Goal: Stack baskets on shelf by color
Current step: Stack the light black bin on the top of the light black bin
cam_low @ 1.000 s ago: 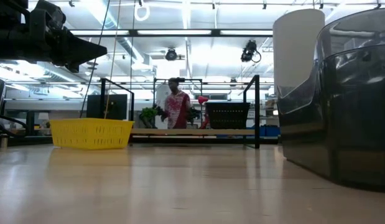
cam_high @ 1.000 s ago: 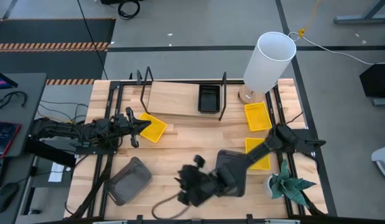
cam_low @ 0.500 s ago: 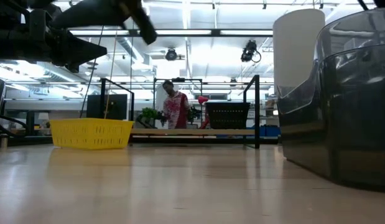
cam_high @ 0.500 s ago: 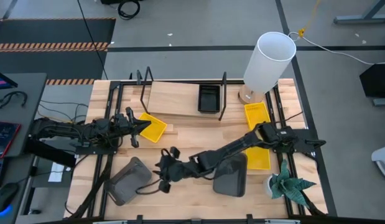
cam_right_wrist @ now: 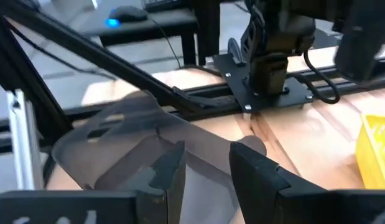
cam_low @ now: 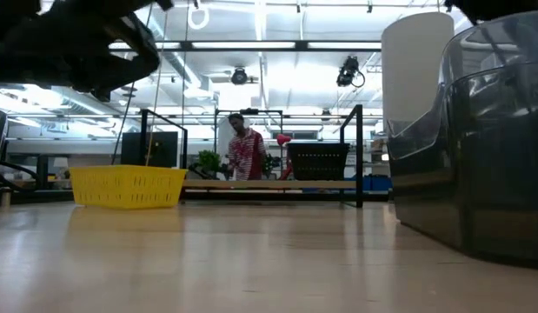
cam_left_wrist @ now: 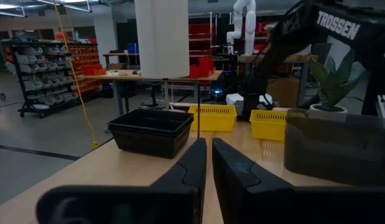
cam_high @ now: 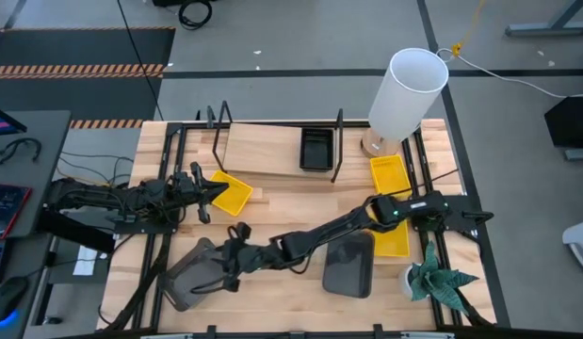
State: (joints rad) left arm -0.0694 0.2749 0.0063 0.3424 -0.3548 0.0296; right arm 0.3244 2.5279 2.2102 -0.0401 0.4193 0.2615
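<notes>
My right gripper (cam_high: 227,266) (cam_right_wrist: 204,163) reaches across the table's near side and stands open just above the right rim of a dark grey basket (cam_high: 189,276) (cam_right_wrist: 111,146) at the near left. Nothing is between its fingers. A second dark grey basket (cam_high: 349,266) lies at the near middle. Yellow baskets rest on the table at the left (cam_high: 231,192) and at the right (cam_high: 389,176) (cam_high: 396,237). A black basket (cam_high: 316,149) sits on the shelf (cam_high: 263,151). My left gripper (cam_high: 212,193) (cam_left_wrist: 208,163) waits shut at the left, beside the left yellow basket.
A tall white cylinder (cam_high: 409,89) stands at the far right corner and a small potted plant (cam_high: 438,279) at the near right. Black frame rails (cam_high: 159,264) run along both table sides. A person (cam_low: 243,148) stands in the room beyond the table.
My right gripper has swept from the near middle toward the table's left edge and sunk, tipping and rolling on the way, until it stands over the near-left grey basket. Its fingers have stayed open. No basket has moved.
</notes>
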